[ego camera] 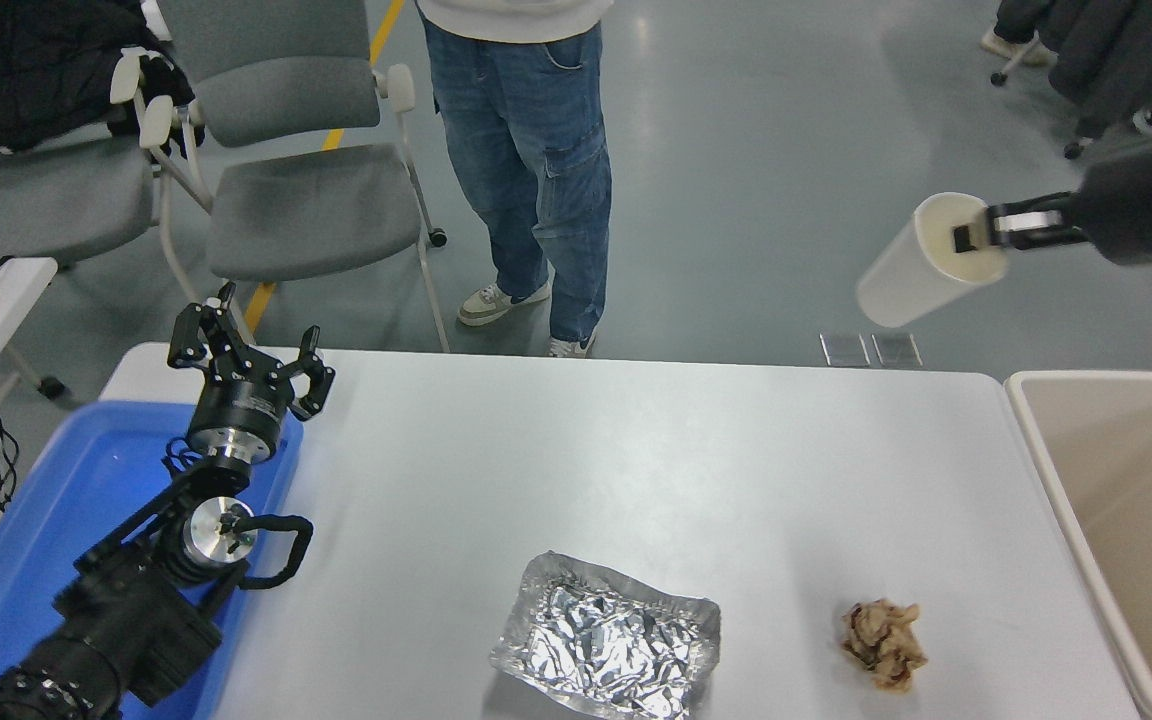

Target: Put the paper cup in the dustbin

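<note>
While clamped by its rim in the right end effector (976, 232), paper cup (921, 265) lies tilted, mouth facing right, base pointing lower left, beyond the counter (586, 470).

From my seat the right claw (976, 232) reads black, with a silver ring behind it. The paper cup (921, 265) it pinches is plain white outside, cream inside. Below the claw, the dustbin (1041, 440) shows beige with a tan interior. Down-left of it I see the white worktop (536, 460), crinkled silver foil tray (606, 650), brown paper ball (881, 643) and, farthest, a blue tray (56, 500).
</note>
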Controlling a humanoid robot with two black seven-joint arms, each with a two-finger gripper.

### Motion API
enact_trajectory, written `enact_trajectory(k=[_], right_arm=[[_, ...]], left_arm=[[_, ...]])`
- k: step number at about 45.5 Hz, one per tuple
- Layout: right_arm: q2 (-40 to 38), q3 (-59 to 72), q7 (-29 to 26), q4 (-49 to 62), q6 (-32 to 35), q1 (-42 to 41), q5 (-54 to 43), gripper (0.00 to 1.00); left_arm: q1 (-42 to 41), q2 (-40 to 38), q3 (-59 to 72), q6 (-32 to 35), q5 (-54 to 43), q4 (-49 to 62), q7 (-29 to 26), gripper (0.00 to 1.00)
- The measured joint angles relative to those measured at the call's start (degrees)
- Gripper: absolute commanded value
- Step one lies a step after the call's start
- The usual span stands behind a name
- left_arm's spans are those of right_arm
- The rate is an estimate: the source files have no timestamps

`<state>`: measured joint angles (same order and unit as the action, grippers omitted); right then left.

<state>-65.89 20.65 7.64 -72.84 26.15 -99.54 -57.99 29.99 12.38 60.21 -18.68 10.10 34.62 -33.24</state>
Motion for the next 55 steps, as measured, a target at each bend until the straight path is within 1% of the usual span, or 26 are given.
enact_trajectory(k=[7, 12, 22, 29, 36, 42, 49, 55], right_arm=[[-5.8, -1.8, 0.1, 4.0, -0.7, 4.2, 1.3, 0.0], [-7.3, -2.5, 0.2, 7.6, -2.3, 8.1, 4.3, 0.0], [-8.6, -3.1, 0.2, 13.8, -7.7, 16.8, 12.7, 0.0], [-7.6, -3.3, 0.2, 19.3, -11.9, 23.4, 20.1, 0.0], [-5.3, -3.5, 0.2, 24.2, -15.5, 30.2, 27.5, 0.0], [-1.8, -3.8, 0.2, 28.8, -18.0, 36.6, 34.6, 0.0], [4.6, -4.4, 0.2, 37.2, -19.7, 44.5, 42.4, 0.0], [11.9, -6.6, 0.2, 48.1, -20.2, 51.3, 46.9, 0.0]], left_arm=[[0.0, 0.0, 0.0, 0.0, 0.0, 0.0, -0.1, 1.0], [0.0, 0.0, 0.0, 0.0, 0.0, 0.0, -0.1, 1.0], [0.0, 0.0, 0.0, 0.0, 0.0, 0.0, -0.1, 1.0], [0.0, 0.0, 0.0, 0.0, 0.0, 0.0, -0.1, 1.0], [0.0, 0.0, 0.0, 0.0, 0.0, 0.0, -0.1, 1.0], [0.0, 0.0, 0.0, 0.0, 0.0, 0.0, -0.1, 1.0], [0.0, 0.0, 0.0, 0.0, 0.0, 0.0, -0.1, 1.0], [0.0, 0.0, 0.0, 0.0, 0.0, 0.0, -0.1, 1.0]])
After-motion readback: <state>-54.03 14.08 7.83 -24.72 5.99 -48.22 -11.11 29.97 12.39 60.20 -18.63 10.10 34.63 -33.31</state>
